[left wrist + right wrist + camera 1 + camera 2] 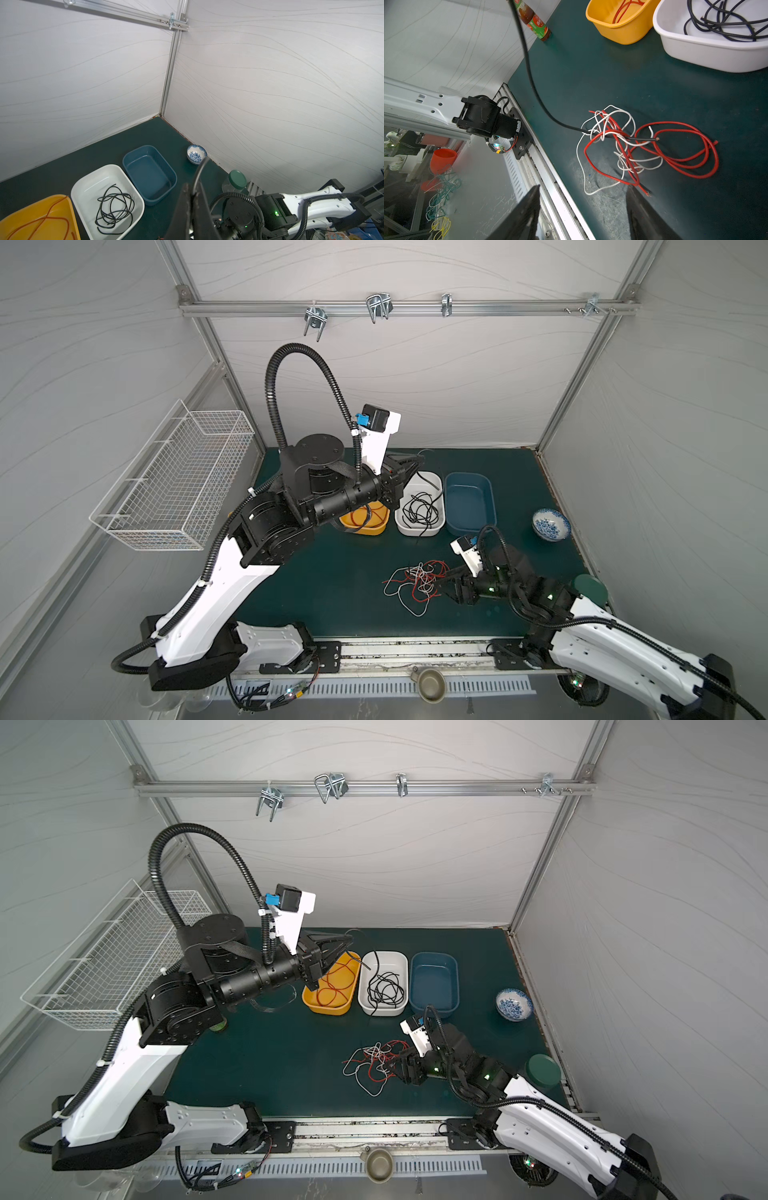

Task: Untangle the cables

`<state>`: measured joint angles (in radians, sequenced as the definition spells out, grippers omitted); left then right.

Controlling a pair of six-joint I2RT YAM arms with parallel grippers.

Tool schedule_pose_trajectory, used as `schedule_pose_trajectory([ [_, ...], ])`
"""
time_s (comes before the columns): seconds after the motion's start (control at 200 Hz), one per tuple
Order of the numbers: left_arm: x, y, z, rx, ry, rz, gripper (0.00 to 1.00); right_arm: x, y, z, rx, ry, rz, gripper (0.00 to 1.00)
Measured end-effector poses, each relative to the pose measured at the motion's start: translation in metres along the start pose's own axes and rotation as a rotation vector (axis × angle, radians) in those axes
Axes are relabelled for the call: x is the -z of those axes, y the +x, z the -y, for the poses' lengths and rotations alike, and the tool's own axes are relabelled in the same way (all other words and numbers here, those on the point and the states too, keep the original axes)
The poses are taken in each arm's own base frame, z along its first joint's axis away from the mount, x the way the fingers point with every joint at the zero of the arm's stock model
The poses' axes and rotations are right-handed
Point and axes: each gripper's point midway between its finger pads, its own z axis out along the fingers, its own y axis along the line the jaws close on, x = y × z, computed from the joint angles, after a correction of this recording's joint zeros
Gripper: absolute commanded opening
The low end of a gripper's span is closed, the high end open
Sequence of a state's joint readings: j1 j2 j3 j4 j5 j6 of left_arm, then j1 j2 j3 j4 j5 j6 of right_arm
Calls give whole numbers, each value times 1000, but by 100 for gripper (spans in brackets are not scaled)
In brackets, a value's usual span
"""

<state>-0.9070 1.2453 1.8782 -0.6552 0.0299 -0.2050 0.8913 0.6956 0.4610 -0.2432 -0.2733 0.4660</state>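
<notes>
Top views both, starting with the dark green bench point(332, 605). Along its far edge, side by side in a row: yellow bin point(328, 1008) holding a looped red cable point(332, 986), white bin point(384, 954) holding coiled black cables point(384, 988), blue bin point(434, 977) just beside that. Between mid-bench and the near edge, about midway between left and right: tangle of red and white cables point(372, 1065), loose on the surface, well apart from the bins. Raised over the far edge, above the gap between yellow and white bins: left gripper point(347, 938), fingers point(182, 207) pinched together on one black cable point(529, 70). Seen from the right wrist, slanting down from out of frame into the tangle, free end lying across red and white loops. Low at the tangle's right side: right gripper point(397, 1067), fingers point(645, 214) spread wide, nothing between them, tips close to the nearest strands, contact not clear. Near the right edge: small blue-and-white bowl point(514, 1004).
</notes>
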Motion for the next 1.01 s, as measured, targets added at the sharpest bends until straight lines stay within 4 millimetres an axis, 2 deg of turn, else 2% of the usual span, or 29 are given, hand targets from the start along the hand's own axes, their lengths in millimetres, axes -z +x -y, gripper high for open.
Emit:
schedule_pose_trajectory([
  [0.23, 9, -23, 8, -48, 21, 56, 0, -4, 5, 4, -13, -2, 2, 66],
  [0.655, 6, -35, 15, -65, 48, 80, 0, -17, 6, 12, -51, 0, 23, 63],
  [0.8, 5, -36, 11, -104, 24, 84, 0, -5, -3, 13, -35, 26, 86, 63],
  [1.005, -4, -35, 2, -178, -24, 86, 0, 31, -22, 13, -9, 95, 215, 64],
])
